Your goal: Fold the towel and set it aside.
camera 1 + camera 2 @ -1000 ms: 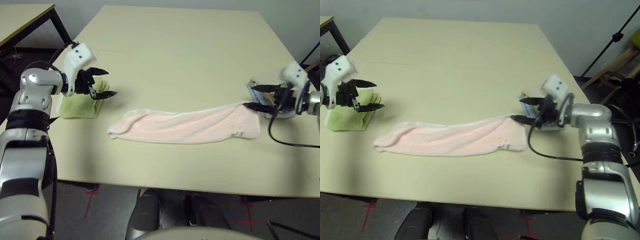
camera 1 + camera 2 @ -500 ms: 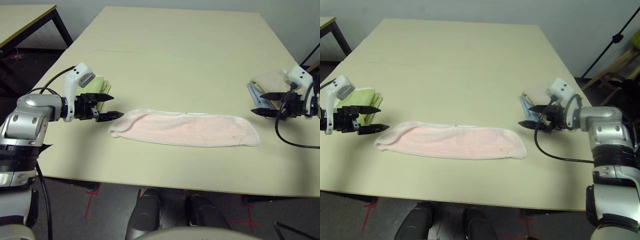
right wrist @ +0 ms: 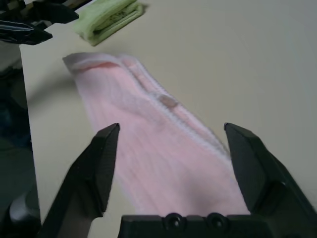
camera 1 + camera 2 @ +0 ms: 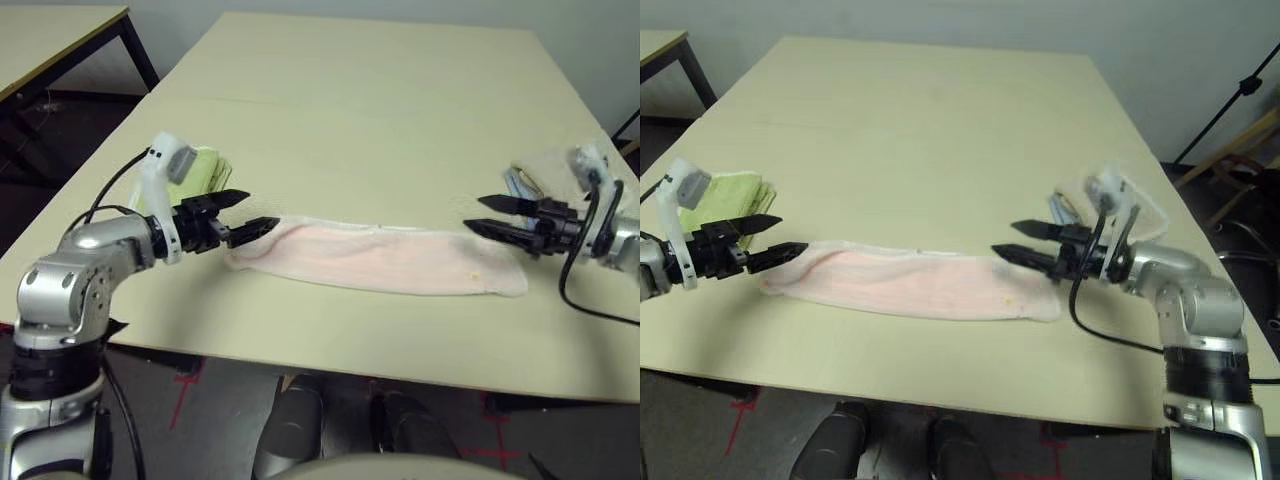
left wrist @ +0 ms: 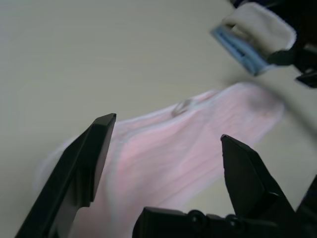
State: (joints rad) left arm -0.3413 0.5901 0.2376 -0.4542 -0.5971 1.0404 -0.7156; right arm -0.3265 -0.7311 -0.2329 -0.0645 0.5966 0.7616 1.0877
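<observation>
Now both arms have swung inward: the left gripper (image 4: 243,214) and right gripper (image 4: 490,216) hang spread and empty over opposite ends of the towel (image 4: 380,258), a long strip parallel to the table's (image 4: 380,100) near edge, seemingly ready to grasp.

Even soft light, blurred wrist views

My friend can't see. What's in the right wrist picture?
A long pale pink towel lies flat on a beige table, framed by the right tool's two open black fingers. Beyond its far end sit a folded green towel and the left tool.
</observation>
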